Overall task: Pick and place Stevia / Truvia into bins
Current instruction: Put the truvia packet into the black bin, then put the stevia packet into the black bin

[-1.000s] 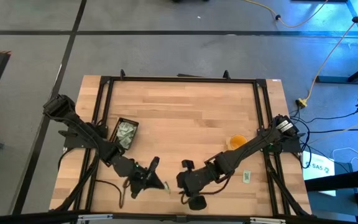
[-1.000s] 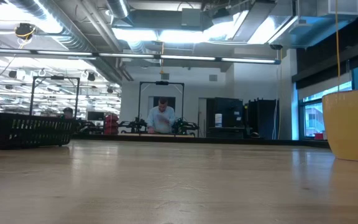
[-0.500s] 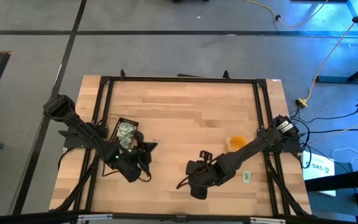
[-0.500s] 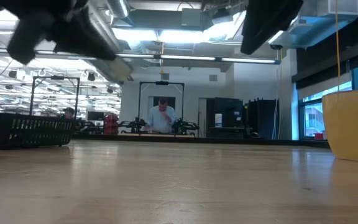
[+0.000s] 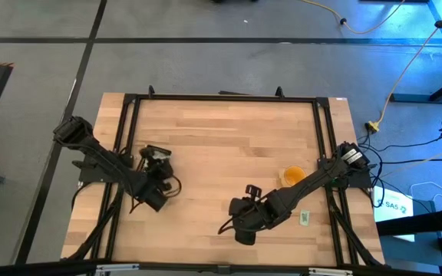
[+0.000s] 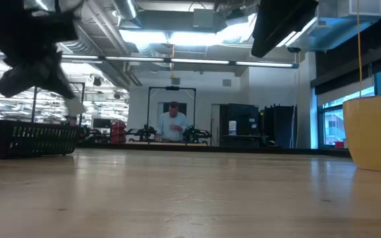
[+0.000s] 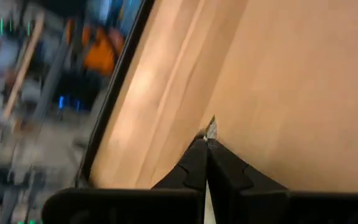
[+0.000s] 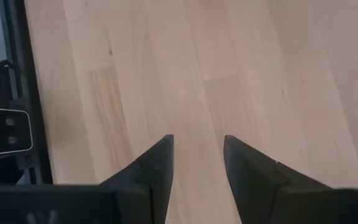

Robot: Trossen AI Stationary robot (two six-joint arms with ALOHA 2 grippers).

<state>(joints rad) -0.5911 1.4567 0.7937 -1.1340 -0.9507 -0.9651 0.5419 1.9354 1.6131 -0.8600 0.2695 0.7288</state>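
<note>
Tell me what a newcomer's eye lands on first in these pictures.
The left gripper, shut on a sachet, hovers over the black bin at the table's left side. The right gripper hangs open over bare wood near the front, and a yellow cup stands to the right.

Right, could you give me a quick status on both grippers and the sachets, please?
Left gripper shut on a sachet, over the black tray. Right gripper open, empty, above bare table. One sachet loose near the right edge. Nothing in the way.

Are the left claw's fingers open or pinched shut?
Shut: the left gripper fingers meet, pinching a sachet edge at their tips.
</note>
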